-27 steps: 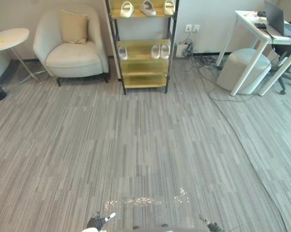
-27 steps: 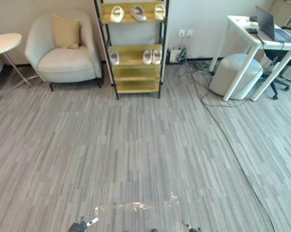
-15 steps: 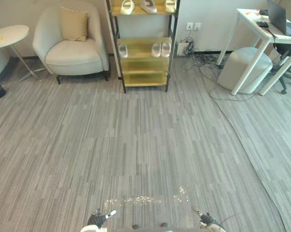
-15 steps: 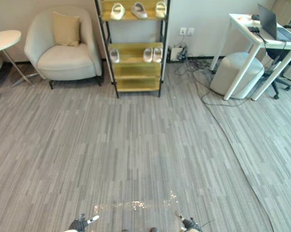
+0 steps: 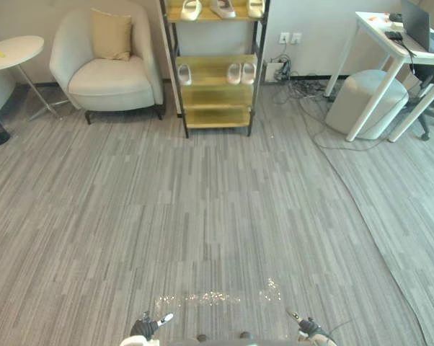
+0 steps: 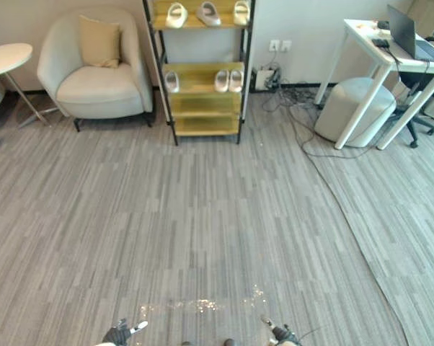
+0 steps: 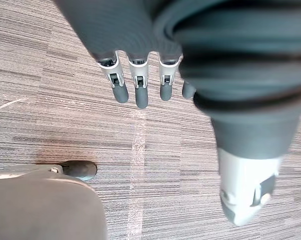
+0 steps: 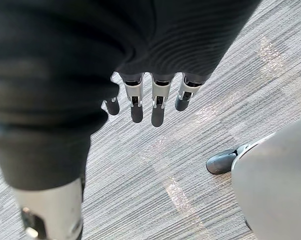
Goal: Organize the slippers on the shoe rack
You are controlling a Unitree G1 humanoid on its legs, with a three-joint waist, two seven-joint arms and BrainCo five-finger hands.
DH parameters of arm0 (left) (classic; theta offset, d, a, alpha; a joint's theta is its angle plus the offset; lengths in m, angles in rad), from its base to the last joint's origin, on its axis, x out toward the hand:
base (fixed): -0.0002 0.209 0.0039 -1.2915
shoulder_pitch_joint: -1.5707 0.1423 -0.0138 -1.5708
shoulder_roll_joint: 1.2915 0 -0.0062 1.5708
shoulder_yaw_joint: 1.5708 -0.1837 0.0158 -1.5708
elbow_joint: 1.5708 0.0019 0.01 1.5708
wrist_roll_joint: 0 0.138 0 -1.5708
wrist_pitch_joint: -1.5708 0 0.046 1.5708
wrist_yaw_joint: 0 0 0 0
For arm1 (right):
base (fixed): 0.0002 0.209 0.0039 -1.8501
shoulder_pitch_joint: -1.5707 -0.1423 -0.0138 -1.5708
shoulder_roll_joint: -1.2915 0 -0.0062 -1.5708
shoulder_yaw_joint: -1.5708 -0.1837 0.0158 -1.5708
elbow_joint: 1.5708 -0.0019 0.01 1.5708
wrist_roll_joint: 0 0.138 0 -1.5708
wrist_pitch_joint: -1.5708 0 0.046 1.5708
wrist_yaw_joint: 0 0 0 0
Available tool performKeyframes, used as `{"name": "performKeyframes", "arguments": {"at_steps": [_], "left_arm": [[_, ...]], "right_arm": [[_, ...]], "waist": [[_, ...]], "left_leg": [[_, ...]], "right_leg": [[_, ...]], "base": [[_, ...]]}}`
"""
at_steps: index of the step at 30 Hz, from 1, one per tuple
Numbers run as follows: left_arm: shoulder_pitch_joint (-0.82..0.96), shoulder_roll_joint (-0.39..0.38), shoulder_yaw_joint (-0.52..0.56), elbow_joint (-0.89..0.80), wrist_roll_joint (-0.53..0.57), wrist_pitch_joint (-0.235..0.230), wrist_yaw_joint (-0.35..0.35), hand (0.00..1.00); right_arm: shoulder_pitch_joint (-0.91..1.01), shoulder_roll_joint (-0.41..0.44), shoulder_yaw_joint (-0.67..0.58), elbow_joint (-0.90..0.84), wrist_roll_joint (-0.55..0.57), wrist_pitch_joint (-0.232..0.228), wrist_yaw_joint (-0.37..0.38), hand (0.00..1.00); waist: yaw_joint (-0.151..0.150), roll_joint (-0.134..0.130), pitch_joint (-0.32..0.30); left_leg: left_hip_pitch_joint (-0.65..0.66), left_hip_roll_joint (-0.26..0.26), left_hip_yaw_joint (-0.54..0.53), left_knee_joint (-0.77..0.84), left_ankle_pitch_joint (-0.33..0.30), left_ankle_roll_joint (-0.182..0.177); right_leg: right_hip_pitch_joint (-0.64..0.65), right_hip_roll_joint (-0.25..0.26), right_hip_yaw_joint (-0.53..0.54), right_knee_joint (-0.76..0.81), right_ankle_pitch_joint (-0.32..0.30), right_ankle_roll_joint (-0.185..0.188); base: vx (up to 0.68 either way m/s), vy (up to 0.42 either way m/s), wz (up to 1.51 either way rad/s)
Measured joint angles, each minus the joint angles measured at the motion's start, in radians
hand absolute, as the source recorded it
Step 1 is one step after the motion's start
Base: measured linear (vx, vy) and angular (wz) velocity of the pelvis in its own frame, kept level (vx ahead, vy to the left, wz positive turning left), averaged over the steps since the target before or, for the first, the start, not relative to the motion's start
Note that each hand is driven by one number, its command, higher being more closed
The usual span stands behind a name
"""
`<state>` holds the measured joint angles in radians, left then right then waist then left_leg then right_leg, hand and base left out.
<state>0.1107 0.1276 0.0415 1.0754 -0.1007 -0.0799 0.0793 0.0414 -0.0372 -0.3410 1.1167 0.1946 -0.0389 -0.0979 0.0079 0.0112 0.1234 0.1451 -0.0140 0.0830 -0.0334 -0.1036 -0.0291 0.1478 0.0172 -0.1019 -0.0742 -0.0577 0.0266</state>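
The shoe rack [image 5: 214,92], black-framed with yellow wooden shelves, stands far ahead against the wall. Three pale slippers lie on its top shelf [image 5: 222,8]. On the shelf below, a single slipper [image 5: 184,74] lies at the left and a pair [image 5: 241,73] at the right. My left hand [image 5: 143,329] and right hand [image 5: 309,331] hang low at the bottom edge, far from the rack. The left hand's fingers [image 7: 135,85] and the right hand's fingers [image 8: 158,102] point straight down over the carpet. Both hands are open and hold nothing.
A cream armchair [image 5: 109,72] with a cushion stands left of the rack, a round white side table [image 5: 11,52] further left. To the right are floor cables [image 5: 303,88], a grey pouf [image 5: 365,97] and a white desk [image 5: 397,47] with a laptop. Grey striped carpet stretches to the rack.
The whole picture has shifted slightly, so the camera moved. The right hand shows a little more at the bottom edge than 0.9 s ago. The slippers lie as before.
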Motion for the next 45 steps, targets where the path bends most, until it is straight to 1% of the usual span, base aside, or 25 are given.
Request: {"name": "performKeyframes", "arguments": {"at_steps": [6,9,11,12,13,14,16,17,20,21,22,23,24,26,29,32,34,36,38,39,40,42,43,44,45], "left_arm": [[-0.014,0.003,0.001,-0.001,-0.001,0.000,0.000,0.00],[-0.032,0.008,0.005,-0.003,-0.001,0.000,0.001,0.00],[-0.038,0.009,0.029,-0.013,-0.004,0.001,0.000,0.00],[-0.037,0.009,0.042,-0.021,-0.005,0.001,0.000,0.00],[-0.029,-0.004,0.088,-0.059,-0.010,0.002,0.000,0.00],[-0.009,-0.026,0.138,-0.090,-0.015,0.001,0.000,0.00],[0.011,-0.037,0.159,-0.108,-0.019,0.002,0.001,0.00],[0.014,-0.037,0.159,-0.114,-0.019,0.002,0.001,0.00],[0.014,-0.038,0.159,-0.129,-0.021,0.000,0.003,0.00],[0.005,-0.039,0.159,-0.127,-0.022,0.000,0.005,0.00],[0.000,-0.039,0.156,-0.118,-0.022,-0.001,0.006,0.00],[0.002,-0.045,0.151,-0.095,-0.024,-0.002,0.005,0.00],[-0.009,-0.028,0.157,-0.082,-0.024,0.000,0.006,0.00],[-0.012,-0.020,0.156,-0.084,-0.023,-0.001,0.006,0.00],[-0.015,0.004,0.107,-0.082,-0.021,0.001,0.012,0.00],[-0.042,-0.004,0.074,-0.081,-0.020,0.002,0.013,0.00],[-0.064,-0.025,0.049,-0.077,-0.022,0.002,0.013,0.00],[-0.091,-0.045,0.026,-0.062,-0.022,0.000,0.006,0.00],[-0.099,-0.062,0.011,-0.057,-0.021,0.000,0.004,0.00],[-0.099,-0.061,0.011,-0.055,-0.020,0.000,0.004,0.00],[-0.094,-0.062,0.014,-0.041,-0.019,0.000,0.004,0.00],[-0.102,-0.085,0.039,-0.032,-0.018,-0.002,0.004,0.00],[-0.097,-0.109,0.061,-0.029,-0.017,-0.001,0.005,0.00],[-0.095,-0.111,0.066,-0.026,-0.017,-0.001,0.005,0.00],[-0.088,-0.121,0.105,-0.031,-0.017,0.001,0.003,0.00]], "right_arm": [[-0.016,0.000,0.000,0.000,0.000,0.000,0.000,0.00],[-0.023,0.004,-0.001,-0.004,0.002,-0.002,0.000,0.00],[-0.015,0.008,-0.001,-0.028,0.002,-0.002,-0.001,0.00],[-0.011,0.014,-0.001,-0.040,0.003,-0.002,-0.001,0.00],[0.006,0.022,0.006,-0.072,0.003,-0.002,-0.001,0.00],[0.018,0.027,0.013,-0.103,0.004,-0.005,-0.001,0.00],[0.022,0.024,0.026,-0.122,0.004,-0.008,-0.010,0.00],[0.022,0.021,0.034,-0.122,0.004,-0.008,-0.012,0.00],[0.017,0.020,0.043,-0.120,0.004,-0.006,-0.020,0.00],[0.014,0.021,0.037,-0.118,0.004,-0.004,-0.023,0.00],[0.014,0.020,0.030,-0.115,0.004,-0.003,-0.025,0.00],[0.015,0.007,0.028,-0.096,0.003,-0.001,-0.026,0.00],[0.003,0.023,0.030,-0.084,0.002,0.003,-0.026,0.00],[0.006,0.039,0.027,-0.095,0.001,0.002,-0.027,0.00],[0.017,0.050,0.032,-0.127,0.000,-0.001,-0.022,0.00],[0.021,0.044,0.033,-0.156,-0.002,-0.001,-0.020,0.00],[0.014,0.037,0.034,-0.156,-0.012,-0.002,-0.021,0.00],[0.009,0.032,0.034,-0.155,-0.031,-0.004,-0.021,0.00],[-0.012,0.027,0.037,-0.150,-0.032,-0.007,-0.020,0.00],[-0.012,0.026,0.038,-0.147,-0.032,-0.007,-0.020,0.00],[-0.010,0.026,0.039,-0.127,-0.034,-0.009,-0.019,0.00],[-0.034,-0.007,0.037,-0.117,-0.039,-0.009,-0.017,0.00],[-0.035,-0.016,0.030,-0.120,-0.038,-0.011,-0.012,0.00],[-0.036,-0.015,0.025,-0.121,-0.038,-0.012,-0.011,0.00],[-0.036,-0.013,0.024,-0.122,-0.038,-0.011,-0.011,0.00]], "waist": [[0.000,-0.003,0.026],[-0.004,-0.008,0.053],[-0.001,-0.014,0.066],[0.000,-0.019,0.073],[0.001,-0.026,0.080],[0.002,-0.015,0.091],[0.003,-0.008,0.096],[0.003,-0.008,0.095],[0.022,-0.010,0.094],[0.039,-0.015,0.097],[0.047,-0.016,0.095],[0.054,-0.001,0.084],[0.050,-0.029,0.076],[0.051,-0.046,0.068],[0.048,-0.068,0.057],[0.039,-0.052,0.063],[0.030,-0.045,0.065],[0.007,-0.036,0.067],[-0.018,-0.033,0.068],[-0.020,-0.035,0.068],[-0.021,-0.051,0.070],[-0.020,-0.003,0.074],[-0.017,0.032,0.073],[-0.019,0.039,0.073],[-0.026,0.053,0.079]], "left_leg": [[-0.005,0.000,-0.002,0.005,0.000,0.000],[-0.047,0.000,-0.007,0.079,-0.036,-0.028],[-0.142,0.026,0.033,0.308,-0.122,-0.069],[-0.163,0.029,0.054,0.367,-0.122,-0.068],[-0.252,0.059,0.115,0.580,-0.120,-0.063],[-0.332,0.118,0.166,0.777,-0.114,-0.016],[-0.389,0.193,0.212,0.923,-0.127,0.007],[-0.401,0.201,0.217,0.934,-0.132,0.001],[-0.483,0.207,0.239,0.799,-0.144,-0.022],[-0.497,0.174,0.254,0.650,-0.121,-0.024],[-0.490,0.147,0.253,0.530,-0.076,-0.025],[-0.475,0.121,0.231,0.412,0.028,0.018],[-0.472,0.091,0.242,0.424,-0.013,0.027],[-0.447,0.081,0.268,0.434,-0.044,0.047],[-0.298,0.045,0.282,0.392,-0.123,0.054],[-0.156,0.037,0.284,0.301,-0.145,0.041],[-0.065,0.041,0.282,0.237,-0.143,0.033],[-0.004,0.063,0.263,0.209,-0.151,0.018],[0.043,0.082,0.233,0.180,-0.170,-0.017],[0.054,0.080,0.229,0.175,-0.175,-0.028],[0.099,0.065,0.194,0.171,-0.197,-0.063],[0.135,0.109,0.160,0.178,-0.201,-0.083],[0.129,0.140,0.134,0.236,-0.199,-0.086],[0.114,0.153,0.123,0.277,-0.198,-0.088],[0.024,0.211,0.077,0.528,-0.170,-0.116]], "right_leg": [[-0.007,0.000,-0.006,0.012,-0.007,-0.003],[-0.048,-0.011,-0.029,0.100,-0.066,-0.028],[-0.076,-0.019,-0.043,0.194,-0.146,-0.050],[-0.075,-0.025,-0.044,0.202,-0.152,-0.053],[-0.070,-0.034,-0.046,0.227,-0.178,-0.056],[-0.043,-0.030,-0.047,0.241,-0.192,-0.074],[0.001,-0.036,-0.038,0.246,-0.220,-0.067],[0.009,-0.039,-0.036,0.246,-0.226,-0.064],[0.036,-0.081,-0.028,0.222,-0.232,-0.031],[0.055,-0.111,-0.021,0.191,-0.232,-0.014],[0.065,-0.126,-0.016,0.174,-0.236,-0.001],[0.068,-0.130,0.000,0.164,-0.247,0.023],[0.074,-0.162,-0.001,0.177,-0.242,0.038],[0.042,-0.188,0.001,0.274,-0.226,0.056],[-0.152,-0.238,0.053,0.816,-0.169,0.124],[-0.307,-0.253,-0.013,1.065,-0.186,0.097],[-0.383,-0.256,-0.107,1.022,-0.226,0.071],[-0.452,-0.213,-0.162,0.801,-0.230,0.044],[-0.496,-0.148,-0.142,0.461,-0.082,0.012],[-0.496,-0.139,-0.135,0.413,-0.043,0.010],[-0.491,-0.136,-0.094,0.338,0.145,-0.026],[-0.494,-0.114,-0.112,0.440,0.078,-0.050],[-0.491,-0.098,-0.131,0.485,0.001,-0.051],[-0.485,-0.093,-0.140,0.494,-0.016,-0.058],[-0.428,-0.060,-0.159,0.487,-0.068,-0.059]], "base": [[-0.01,-0.004,0.01],[-0.05,-0.042,0.18],[-0.04,-0.043,0.20],[-0.04,-0.056,0.08],[0.01,-0.047,-0.05],[0.06,-0.025,-0.10],[0.18,0.034,-0.07],[0.25,0.052,-0.05],[0.35,0.133,-0.15],[0.42,0.206,-0.24],[0.52,0.288,-0.40],[0.45,0.286,-0.26],[0.57,0.340,-0.17],[0.50,0.269,-0.09],[0.49,0.233,-0.15],[0.37,0.102,-0.10],[0.39,0.040,0.05],[0.51,-0.066,0.26],[0.50,-0.160,0.43],[0.50,-0.214,0.44],[0.39,-0.180,0.36],[0.47,-0.234,0.24],[0.45,-0.269,0.11],[0.53,-0.360,0.26],[0.41,-0.312,0.20]]}}
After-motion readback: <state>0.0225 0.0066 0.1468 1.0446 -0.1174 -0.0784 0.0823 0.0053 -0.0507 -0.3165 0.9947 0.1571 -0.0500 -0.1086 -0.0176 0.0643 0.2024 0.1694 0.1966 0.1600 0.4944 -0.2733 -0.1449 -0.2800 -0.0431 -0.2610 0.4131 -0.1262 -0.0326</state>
